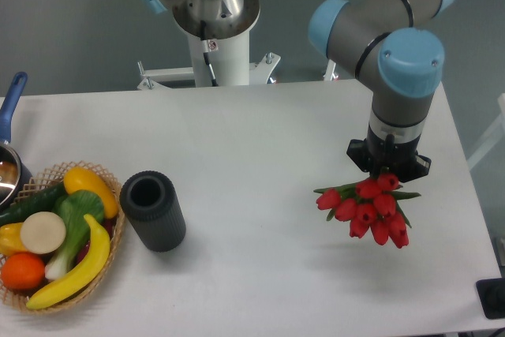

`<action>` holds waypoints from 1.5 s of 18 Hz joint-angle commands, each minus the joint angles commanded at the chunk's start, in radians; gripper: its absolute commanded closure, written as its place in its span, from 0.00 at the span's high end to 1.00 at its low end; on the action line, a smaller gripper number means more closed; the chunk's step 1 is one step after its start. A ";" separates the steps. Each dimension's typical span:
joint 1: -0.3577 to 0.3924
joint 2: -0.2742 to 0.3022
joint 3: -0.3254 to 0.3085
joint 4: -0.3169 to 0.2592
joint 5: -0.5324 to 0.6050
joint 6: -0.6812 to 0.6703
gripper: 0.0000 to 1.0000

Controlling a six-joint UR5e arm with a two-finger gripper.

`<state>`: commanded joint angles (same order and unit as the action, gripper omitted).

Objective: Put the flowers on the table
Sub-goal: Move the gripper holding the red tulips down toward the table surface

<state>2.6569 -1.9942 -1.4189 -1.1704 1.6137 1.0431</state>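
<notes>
On the right side of the table (pixel 260 155), from my fixed camera, I see the gripper (pixel 388 173) pointing down with the flowers (pixel 368 209) bunched right under it, red buds fanned out, a shadow on the white surface beneath. Its fingers show above the blooms, closed on the stems. Far left sits a wicker basket (pixel 99 262) of produce, a dark cylinder (pixel 152 210) beside it.
</notes>
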 joint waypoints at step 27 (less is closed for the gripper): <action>-0.055 -0.135 -0.058 0.018 0.045 0.000 0.27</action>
<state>2.6016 -2.1291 -1.4772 -1.1520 1.6582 1.0431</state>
